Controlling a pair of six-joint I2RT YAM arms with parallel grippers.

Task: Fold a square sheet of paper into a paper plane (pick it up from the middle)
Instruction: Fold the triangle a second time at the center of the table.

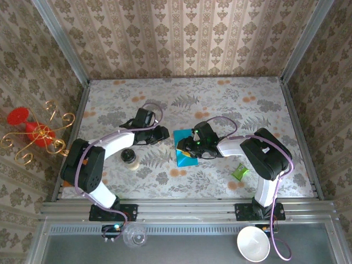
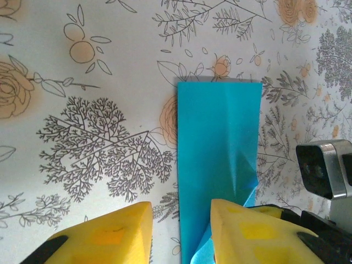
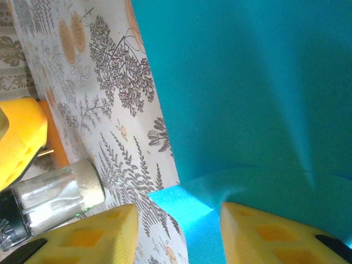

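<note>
Left gripper (image 2: pixel 181 212): two yellow fingers parted, gripping nothing, above the table just left of one folded teal paper (image 2: pixel 220 143). Right gripper (image 3: pixel 179 214): two fingers parted too, paper flap between. Lying flat mid-table, that paper. Nearby, one jar (image 3: pixel 55 195), one green wrapper (image 1: pixel 240 171).

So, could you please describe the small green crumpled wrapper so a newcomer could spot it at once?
On the floral-patterned table, look at the near right part, just left of the right arm's black elbow. The small crumpled green wrapper lies there by itself. Unlike the flat teal-blue folded paper at the table's middle, it is bright green, scrunched and far smaller.
</note>
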